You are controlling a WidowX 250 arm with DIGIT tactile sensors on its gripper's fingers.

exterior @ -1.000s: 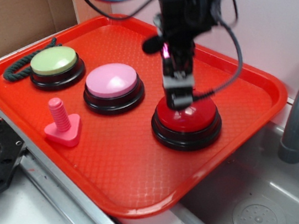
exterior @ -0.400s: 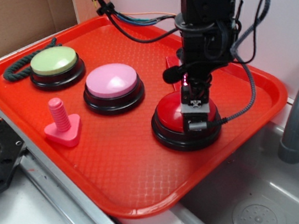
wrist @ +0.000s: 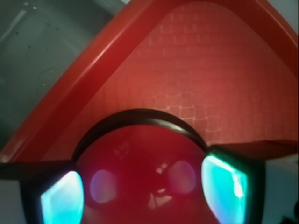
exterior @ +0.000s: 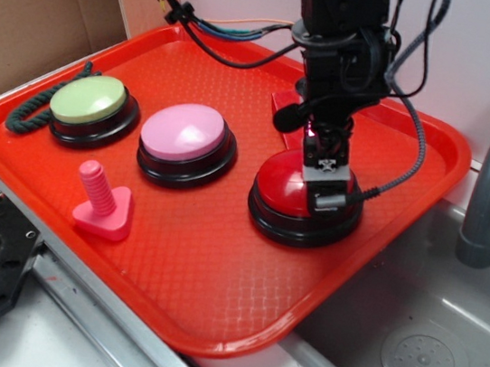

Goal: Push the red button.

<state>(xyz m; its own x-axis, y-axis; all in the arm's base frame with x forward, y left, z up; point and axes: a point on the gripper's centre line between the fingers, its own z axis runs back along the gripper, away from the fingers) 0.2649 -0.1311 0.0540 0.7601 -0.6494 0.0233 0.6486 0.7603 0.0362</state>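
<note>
The red button [exterior: 293, 195] sits on the right part of the orange tray [exterior: 211, 297], its glossy dome filling the lower wrist view [wrist: 145, 182]. The gripper [exterior: 329, 184] bears down on the dome's right side; in the wrist view its fingers [wrist: 224, 184] stand apart at either side of the dome, holding nothing. The pink button [exterior: 183, 134] is just to the left, the green button [exterior: 91, 100] farther left, a pink bolt [exterior: 101, 200] nearer. Bare tray lies on the near side; the sink [exterior: 422, 354] borders the tray's right rim.
</note>
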